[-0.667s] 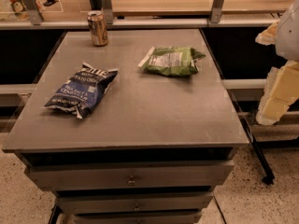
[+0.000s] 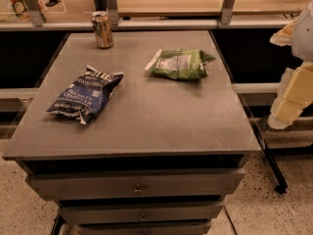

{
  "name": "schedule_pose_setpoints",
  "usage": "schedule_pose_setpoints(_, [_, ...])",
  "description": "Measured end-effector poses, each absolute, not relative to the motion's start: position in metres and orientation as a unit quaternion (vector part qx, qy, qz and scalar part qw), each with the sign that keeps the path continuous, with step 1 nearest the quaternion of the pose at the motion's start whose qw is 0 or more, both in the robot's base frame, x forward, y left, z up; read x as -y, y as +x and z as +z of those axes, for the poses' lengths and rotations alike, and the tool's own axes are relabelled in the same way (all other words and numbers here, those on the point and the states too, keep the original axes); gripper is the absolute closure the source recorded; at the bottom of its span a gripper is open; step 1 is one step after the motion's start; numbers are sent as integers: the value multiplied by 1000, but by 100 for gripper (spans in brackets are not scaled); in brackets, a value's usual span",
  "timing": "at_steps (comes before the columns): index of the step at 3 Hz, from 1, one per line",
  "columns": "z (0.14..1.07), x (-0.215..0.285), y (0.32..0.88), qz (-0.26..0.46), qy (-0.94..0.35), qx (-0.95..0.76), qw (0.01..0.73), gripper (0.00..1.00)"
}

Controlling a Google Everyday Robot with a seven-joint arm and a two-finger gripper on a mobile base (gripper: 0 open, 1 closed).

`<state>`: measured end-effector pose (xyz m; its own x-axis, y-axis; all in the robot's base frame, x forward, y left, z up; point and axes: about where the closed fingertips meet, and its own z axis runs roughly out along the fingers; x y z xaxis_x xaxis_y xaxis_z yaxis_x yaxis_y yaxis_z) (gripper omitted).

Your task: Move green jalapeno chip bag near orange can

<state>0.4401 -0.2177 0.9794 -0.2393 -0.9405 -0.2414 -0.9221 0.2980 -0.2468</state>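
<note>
The gripper point(image 2: 292, 98) is hanging right of the table point(image 2: 146, 131), fully open. The green bag point(image 2: 180, 63) is lying clear of the can point(image 2: 102, 29).

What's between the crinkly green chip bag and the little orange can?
Nothing: the camera view shows only bare grey tabletop between the crinkled green jalapeno chip bag and the orange metal can. The pale gripper is off the table's right side.

Dark blue chip bag point(image 2: 85, 94), lying left on grey bench point(image 2: 146, 129) above drawers point(image 2: 137, 186); speckled floor point(image 2: 266, 212) below.
</note>
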Motion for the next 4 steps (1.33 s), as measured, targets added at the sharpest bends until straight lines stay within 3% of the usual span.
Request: schedule_pose_setpoints(4, [968, 211, 461, 162, -438, -804, 367, 0])
